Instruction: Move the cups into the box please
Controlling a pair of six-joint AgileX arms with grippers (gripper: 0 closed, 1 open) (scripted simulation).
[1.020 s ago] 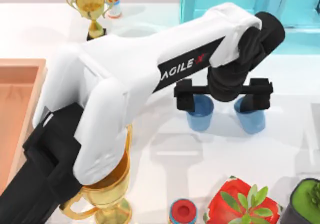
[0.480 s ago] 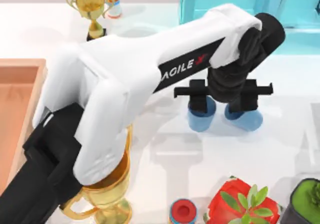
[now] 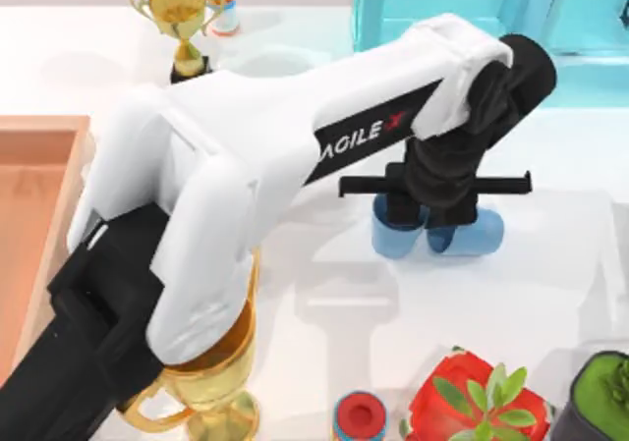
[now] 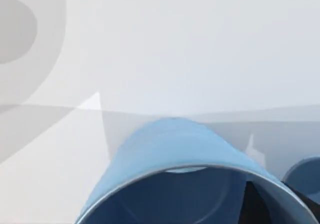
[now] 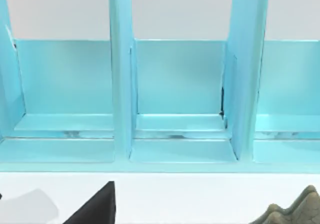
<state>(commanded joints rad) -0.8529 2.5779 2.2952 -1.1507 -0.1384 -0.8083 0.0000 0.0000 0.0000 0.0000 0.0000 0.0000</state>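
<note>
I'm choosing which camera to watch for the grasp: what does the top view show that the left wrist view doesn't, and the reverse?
The top view alone gives the layout: the left arm reaching over the table, its left gripper down at the two cups, the box at the left edge, two trophies and a potted plant. The left wrist view alone looks into the nearer cup through its open rim. Both show the second cup close beside it, both blue.

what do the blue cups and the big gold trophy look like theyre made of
Blue cups: likely matte plastic, with flat even colour and no sharp highlights; the left wrist view shows a thin pale rim. Gold trophy: looks like polished metal or metal-look plastic, with glossy bright reflections on its bowl. Being a render, neither is certain.
</note>
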